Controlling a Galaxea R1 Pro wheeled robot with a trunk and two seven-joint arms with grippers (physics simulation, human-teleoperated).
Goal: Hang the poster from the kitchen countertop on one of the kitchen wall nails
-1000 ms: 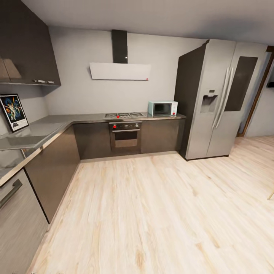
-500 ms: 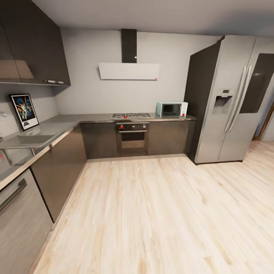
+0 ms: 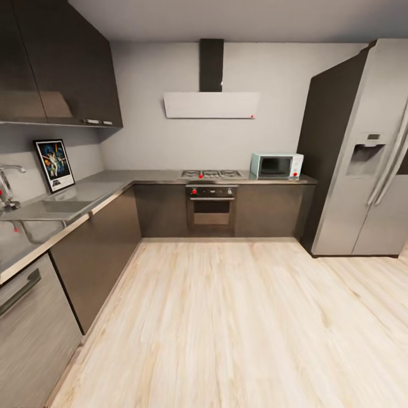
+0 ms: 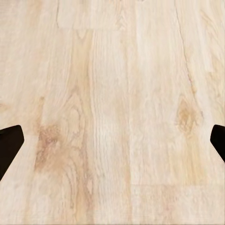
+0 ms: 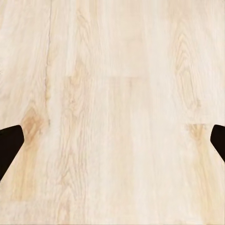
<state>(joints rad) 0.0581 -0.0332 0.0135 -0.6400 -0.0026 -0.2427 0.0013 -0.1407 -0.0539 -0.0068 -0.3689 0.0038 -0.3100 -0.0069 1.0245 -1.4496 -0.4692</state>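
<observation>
Grey kitchen countertop (image 3: 85,195) bears poster (image 3: 54,165) near faucet (image 3: 8,187); both grippers spread.

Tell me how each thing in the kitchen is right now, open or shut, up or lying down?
Poster: upright on the countertop, leaning on the wall.
Oven: door shut.
Microwave: door shut, on the countertop.
Fridge: doors shut.
Upper cabinets: shut.
Left tool: open, empty, over the floor.
Right tool: open, empty, over the floor.

The fridge (image 3: 362,153) is cut by the picture's edge; the figures on the poster (image 3: 54,165) are too small to tell.
</observation>
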